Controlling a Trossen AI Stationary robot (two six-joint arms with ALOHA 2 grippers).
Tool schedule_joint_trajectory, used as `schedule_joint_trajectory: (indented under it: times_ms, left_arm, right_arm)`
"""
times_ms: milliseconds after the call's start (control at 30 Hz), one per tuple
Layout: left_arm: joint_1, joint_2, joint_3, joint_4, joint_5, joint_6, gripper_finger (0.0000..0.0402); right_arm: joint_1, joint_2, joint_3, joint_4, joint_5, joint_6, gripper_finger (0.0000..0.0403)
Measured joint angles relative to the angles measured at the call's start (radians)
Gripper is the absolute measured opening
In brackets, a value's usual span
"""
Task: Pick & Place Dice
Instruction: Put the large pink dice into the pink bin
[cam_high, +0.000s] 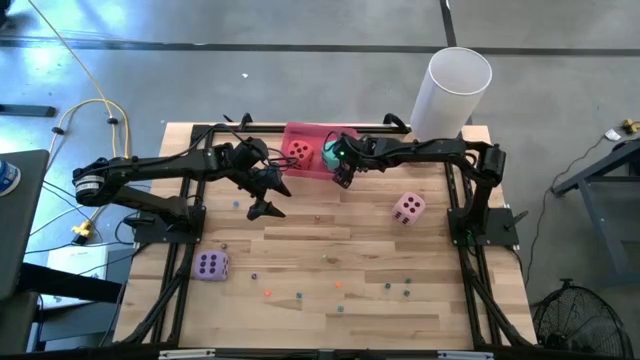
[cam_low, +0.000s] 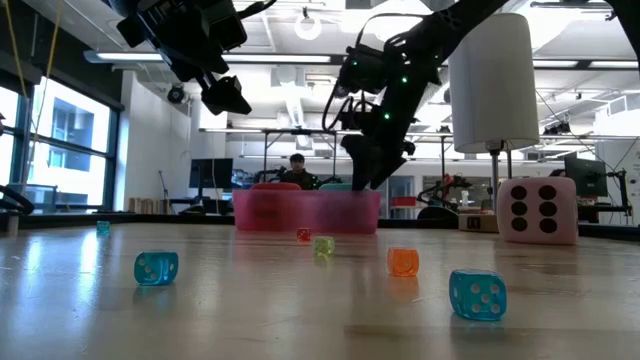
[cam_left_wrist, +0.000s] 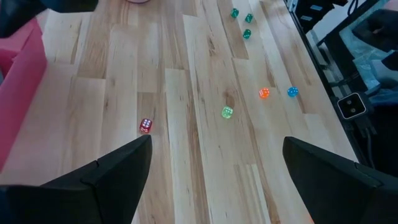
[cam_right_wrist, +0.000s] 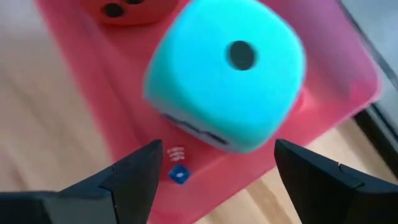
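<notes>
High view, big dice: four. The red die (cam_high: 299, 151) and teal die (cam_high: 329, 156) lie in the pink tray (cam_high: 312, 170) at 12 o'clock on the bench (cam_high: 330, 250); the pink die (cam_high: 408, 208) sits at 3 o'clock, the purple die (cam_high: 211, 265) at 8 o'clock.
High view, tiny dice: about a dozen, scattered towards 6 o'clock.
High view, surface: pale wood planks in a black frame; a white cylinder (cam_high: 452, 90) stands at 1 o'clock.
High view, arms: left gripper (cam_high: 266, 196) hangs over bare wood at 10 o'clock; right gripper (cam_high: 343, 172) is at the tray's edge beside the teal die.
Low view, room: an open workshop with a seated person (cam_low: 297, 170) behind the tray.
Low view, tiny dice: six show.
Left wrist view, fingers: spread wide, holding nothing; seven tiny dice below.
Right wrist view, fingers: spread, touching nothing; the teal die lies in the tray just ahead, one pip up.
</notes>
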Motion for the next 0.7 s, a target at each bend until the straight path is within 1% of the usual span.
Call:
schedule_joint_trajectory:
  times_ms: [167,367,467,600,700]
  left_arm:
    - [0.0,0.0,0.0,0.0,0.0,0.008,0.0353]
    - [0.0,0.0,0.0,0.0,0.0,0.002,0.0353]
    - [0.0,0.0,0.0,0.0,0.0,0.002,0.0353]
    - [0.0,0.0,0.0,0.0,0.0,0.002,0.0353]
    - [0.0,0.0,0.0,0.0,0.0,0.005,0.0353]
  right_arm:
    - [0.037,-0.037,-0.001,-0.006,0.003,-0.032,0.0285]
    - [0.101,-0.132,-0.001,-0.038,0.079,-0.055,0.027]
    - [0.14,-0.194,-0.001,-0.073,0.099,-0.043,0.0266]
    - [0.194,-0.257,-0.001,-0.05,0.105,0.084,0.0265]
    - [0.235,-0.261,0.001,0.043,0.107,0.146,0.0265]
